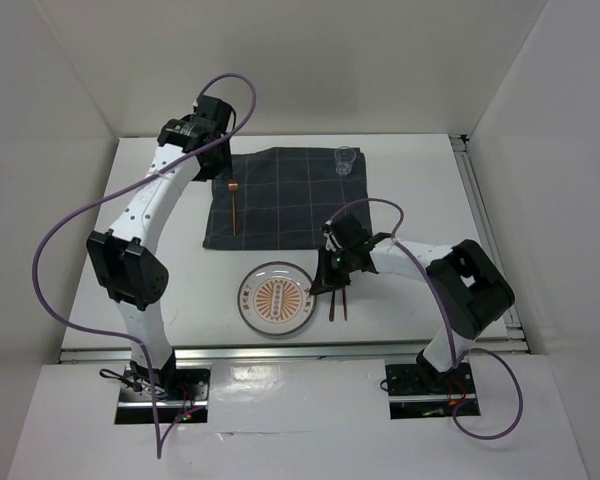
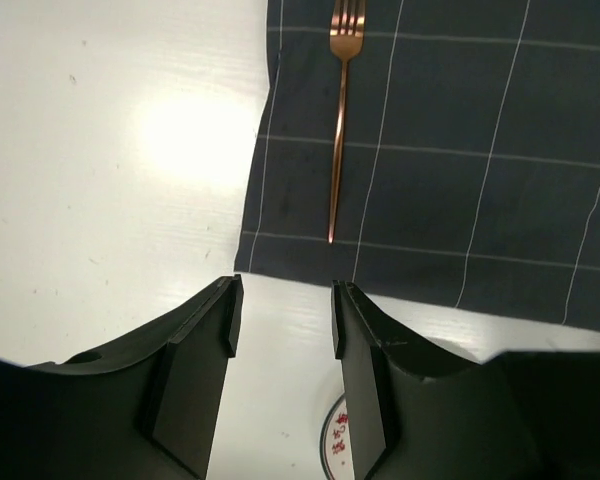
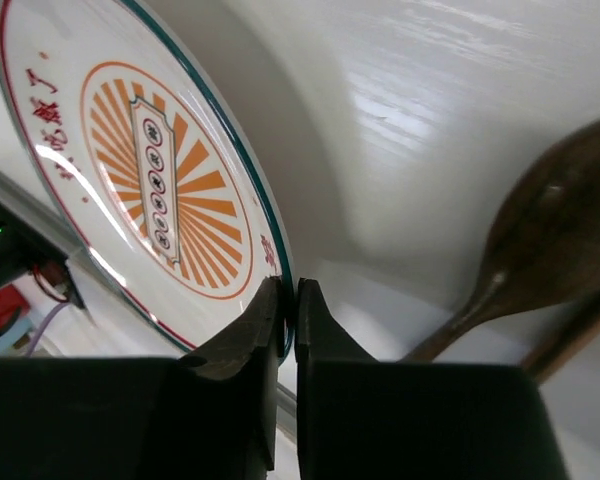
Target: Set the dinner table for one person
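A round plate (image 1: 277, 299) with an orange sunburst pattern lies on the white dinner table (image 1: 120, 210) near the front edge. My right gripper (image 1: 318, 287) is shut on the plate's right rim; in the right wrist view the fingers (image 3: 288, 300) pinch the rim of the plate (image 3: 160, 170). My left gripper (image 1: 212, 140) hovers high over the far left corner of the dark checked cloth (image 1: 285, 200), open and empty (image 2: 283, 285). A copper fork (image 1: 233, 205) lies on the cloth's left part, also seen in the left wrist view (image 2: 338, 120).
A brown wooden spoon (image 1: 332, 300) and a thin brown utensil (image 1: 343, 305) lie just right of the plate, close to my right fingers; the spoon also shows in the right wrist view (image 3: 550, 240). A clear glass (image 1: 346, 160) stands on the cloth's far right corner. White walls surround the table.
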Controlling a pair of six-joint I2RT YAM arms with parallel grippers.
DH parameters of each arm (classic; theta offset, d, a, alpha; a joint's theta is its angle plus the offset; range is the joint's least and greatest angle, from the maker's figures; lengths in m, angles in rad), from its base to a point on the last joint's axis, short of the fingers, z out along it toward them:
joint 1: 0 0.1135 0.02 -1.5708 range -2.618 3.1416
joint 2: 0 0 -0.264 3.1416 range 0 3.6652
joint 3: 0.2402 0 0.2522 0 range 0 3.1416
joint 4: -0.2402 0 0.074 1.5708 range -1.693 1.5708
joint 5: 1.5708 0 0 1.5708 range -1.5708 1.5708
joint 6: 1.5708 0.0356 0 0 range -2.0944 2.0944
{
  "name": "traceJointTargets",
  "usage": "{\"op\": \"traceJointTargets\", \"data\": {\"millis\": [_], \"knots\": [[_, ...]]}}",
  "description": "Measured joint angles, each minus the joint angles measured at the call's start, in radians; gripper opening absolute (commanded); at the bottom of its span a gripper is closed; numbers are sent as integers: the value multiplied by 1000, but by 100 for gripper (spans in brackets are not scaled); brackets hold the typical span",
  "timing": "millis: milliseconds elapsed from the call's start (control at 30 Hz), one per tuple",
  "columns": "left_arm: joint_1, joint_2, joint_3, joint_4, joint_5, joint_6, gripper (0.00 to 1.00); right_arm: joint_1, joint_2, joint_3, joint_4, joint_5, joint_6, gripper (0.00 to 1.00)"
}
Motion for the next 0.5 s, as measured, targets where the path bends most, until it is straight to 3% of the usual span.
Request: {"op": "traceJointTargets", "data": {"millis": [33,233,500], "knots": [[0,-6,-9,-7,4,-1,58,0,0,-1,5,-11,2,0],[0,-55,-47,-46,18,-14,58,0,-56,28,-29,-34,-4,0],[0,-161,-80,-64,28,-24,58,-8,-123,228,-114,-34,-48,0]]}}
